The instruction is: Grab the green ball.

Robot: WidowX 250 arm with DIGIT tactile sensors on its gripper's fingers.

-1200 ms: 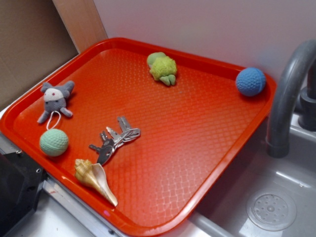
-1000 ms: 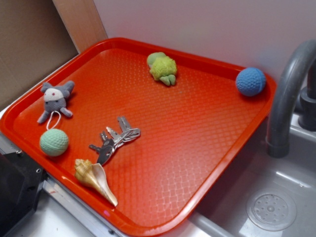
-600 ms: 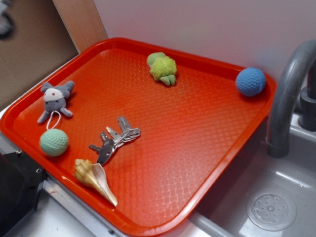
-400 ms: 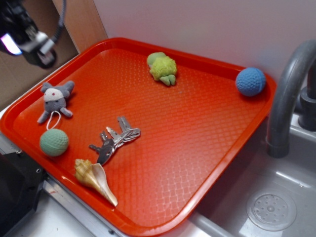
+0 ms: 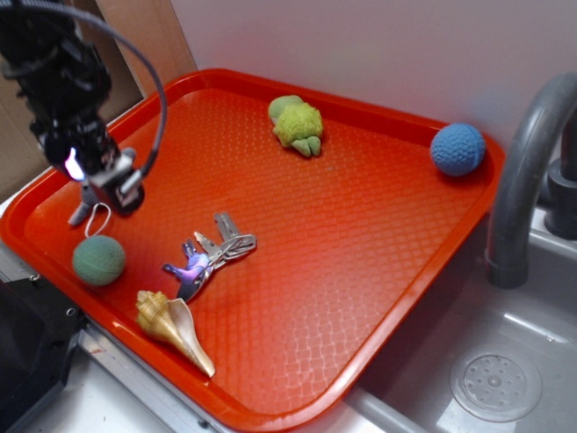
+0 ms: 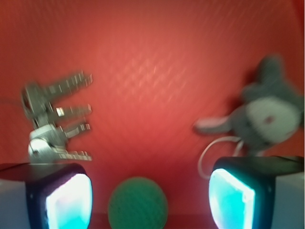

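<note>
The green ball [image 5: 99, 261] lies near the red tray's left front rim; in the wrist view the green ball [image 6: 137, 202] shows low in the picture, between my two lit fingers and apart from both. My gripper [image 5: 106, 180] hangs open above the tray's left side, over the grey plush toy and a little beyond the ball. In the wrist view the gripper [image 6: 150, 202] stands wide open with nothing held.
The red tray [image 5: 379, 271] also carries a grey plush toy [image 6: 267, 112], a bunch of keys [image 5: 209, 253], a seashell [image 5: 174, 329], a yellow-green plush [image 5: 297, 123] and a blue ball [image 5: 457, 149]. A grey tap [image 5: 523, 171] and sink stand at right.
My arm came in from the upper left and dropped over the tray's left side, now covering most of the grey plush toy. The objects on the tray have not moved.
</note>
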